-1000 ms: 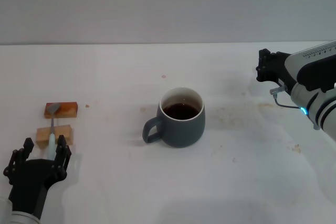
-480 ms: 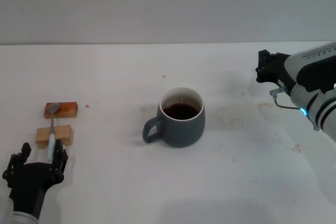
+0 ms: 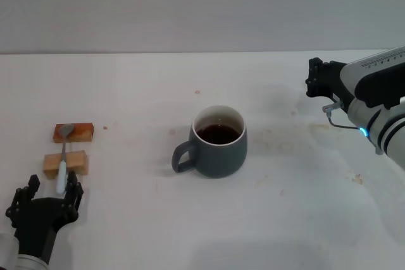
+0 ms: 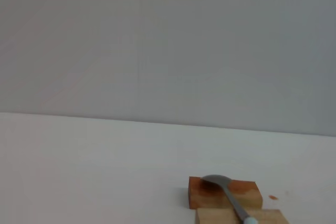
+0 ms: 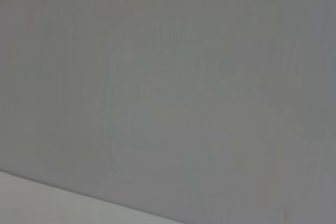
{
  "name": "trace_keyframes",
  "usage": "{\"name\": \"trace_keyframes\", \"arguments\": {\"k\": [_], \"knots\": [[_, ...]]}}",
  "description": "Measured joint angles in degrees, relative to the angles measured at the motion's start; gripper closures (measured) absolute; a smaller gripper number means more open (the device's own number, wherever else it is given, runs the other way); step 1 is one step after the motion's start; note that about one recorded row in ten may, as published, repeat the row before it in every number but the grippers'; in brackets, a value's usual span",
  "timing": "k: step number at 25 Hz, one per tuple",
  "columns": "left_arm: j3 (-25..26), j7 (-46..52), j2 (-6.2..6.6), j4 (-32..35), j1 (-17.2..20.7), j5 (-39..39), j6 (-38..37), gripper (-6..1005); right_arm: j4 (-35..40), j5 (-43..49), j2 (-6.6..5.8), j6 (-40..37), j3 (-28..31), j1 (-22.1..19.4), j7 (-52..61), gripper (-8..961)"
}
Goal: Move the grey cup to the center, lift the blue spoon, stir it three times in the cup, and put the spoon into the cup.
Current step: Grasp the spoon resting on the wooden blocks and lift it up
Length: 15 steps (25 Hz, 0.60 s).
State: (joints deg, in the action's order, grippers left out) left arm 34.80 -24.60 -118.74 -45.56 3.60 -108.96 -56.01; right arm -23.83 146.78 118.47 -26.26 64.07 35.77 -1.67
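Note:
The grey cup (image 3: pixel 218 142) stands at the middle of the table, handle toward my left, with dark liquid inside. The blue spoon (image 3: pixel 62 159) lies across two wooden blocks at the left, its bowl on the far orange-brown block (image 3: pixel 74 132) and its handle over the near tan block (image 3: pixel 65 162). My left gripper (image 3: pixel 52 188) is open just before the handle's near end, fingers on either side of it. The left wrist view shows the spoon's bowl (image 4: pixel 216 181) on the orange-brown block (image 4: pixel 226 196). My right gripper (image 3: pixel 318 78) hangs raised at the far right, away from the cup.
The table (image 3: pixel 304 207) is white with small brown stains near the cup and at the right. The back wall is grey. The right wrist view shows only wall and a strip of table.
My left gripper has come down closer to the table, still near the tan block. The right arm has shifted slightly. The cup has not moved; the spoon has turned slightly.

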Motion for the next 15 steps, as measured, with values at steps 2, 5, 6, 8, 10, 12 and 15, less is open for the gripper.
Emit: {"name": "trace_keyframes", "arguments": {"k": [2,5,6,8,10,12,15], "knots": [[-0.55,0.34,0.0,0.25,-0.31,0.61,-0.06,419,-0.03,0.0,0.0,0.0,0.0,0.11,0.0,937],[-0.76,0.36,0.0,0.3,-0.41,0.67,-0.07,421,-0.08,0.0,0.0,0.0,0.0,0.26,0.0,937],[-0.79,0.36,0.0,0.3,-0.42,0.69,-0.08,421,-0.08,0.0,0.0,0.0,0.0,0.3,0.0,937],[-0.82,0.36,0.0,0.3,-0.42,0.69,-0.14,422,-0.08,0.0,0.0,0.0,0.0,0.36,0.0,937],[-1.1,0.37,0.0,0.17,-0.41,0.69,-0.45,423,-0.08,0.0,0.0,0.0,0.0,0.38,0.0,937],[-1.29,0.38,0.02,0.09,-0.38,0.69,-0.7,426,-0.08,0.0,0.0,-0.01,-0.01,0.42,0.0,937],[-1.5,0.35,0.08,-0.15,-0.26,0.69,-1.12,431,-0.08,0.0,0.0,-0.02,0.0,0.45,0.0,937]]}}
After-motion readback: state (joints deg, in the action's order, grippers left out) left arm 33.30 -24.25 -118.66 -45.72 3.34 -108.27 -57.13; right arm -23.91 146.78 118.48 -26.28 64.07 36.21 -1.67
